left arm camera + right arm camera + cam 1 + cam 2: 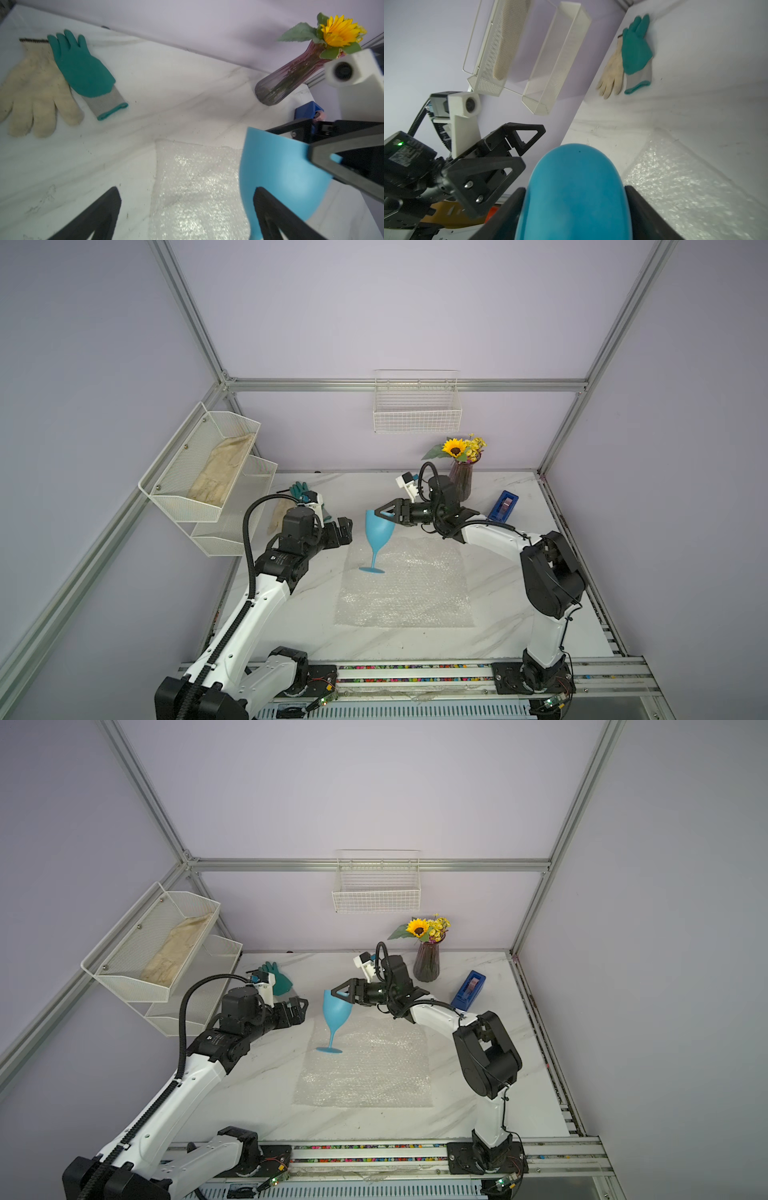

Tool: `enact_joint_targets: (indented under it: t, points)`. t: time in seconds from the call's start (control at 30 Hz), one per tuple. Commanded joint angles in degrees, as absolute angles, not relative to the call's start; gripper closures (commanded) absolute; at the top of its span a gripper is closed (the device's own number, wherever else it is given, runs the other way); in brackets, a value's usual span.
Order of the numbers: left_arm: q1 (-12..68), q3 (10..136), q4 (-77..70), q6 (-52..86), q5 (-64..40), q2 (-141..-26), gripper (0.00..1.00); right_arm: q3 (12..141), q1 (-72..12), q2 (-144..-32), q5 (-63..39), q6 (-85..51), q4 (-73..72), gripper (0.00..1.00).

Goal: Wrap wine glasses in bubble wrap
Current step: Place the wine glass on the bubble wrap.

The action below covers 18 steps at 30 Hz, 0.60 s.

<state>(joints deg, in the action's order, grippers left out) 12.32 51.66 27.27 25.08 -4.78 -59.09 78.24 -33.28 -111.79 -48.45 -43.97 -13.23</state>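
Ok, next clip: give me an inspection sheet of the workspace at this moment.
Surface: white marble table, faint scuffs.
Job's things: light-blue goblet tilted, foot above the bubble wrap near one edge; not yet wrapped.
Clutter: green glove overlapping cream glove; purple vase of flowers; blue tape dispenser.
End effectors: right end effector shut on the goblet's bowl; left end effector open, holding nothing, beside the goblet.
Cables: black hose along left arm; thin cable on right arm.
Surroundings: mesh shelf holding beige cloth; wire basket on back wall.
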Motion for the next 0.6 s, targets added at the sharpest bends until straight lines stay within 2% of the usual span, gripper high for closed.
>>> enact_joint_targets:
  t: [0.0, 0.17, 0.33, 0.57]
  points:
    - [12.6, 56.3, 35.5, 27.8, -9.2, -54.5, 0.00, 79.8, -36.2, -116.8, -54.7, -52.5, -16.3, 0.27]
    - [12.9, 51.3, 37.5, 28.8, -15.9, -49.6, 0.00, 79.6, -38.4, -121.4, -55.1, -55.9, -18.9, 0.29]
    - [15.1, 46.0, 37.5, 28.8, -21.2, -50.5, 0.02, 79.9, -39.6, -124.2, -55.4, -58.0, -21.0, 0.29]
    - [19.4, 44.0, 37.5, 29.7, -14.7, -54.4, 0.00, 79.4, -39.8, -127.7, -53.0, -60.4, -24.7, 0.29]
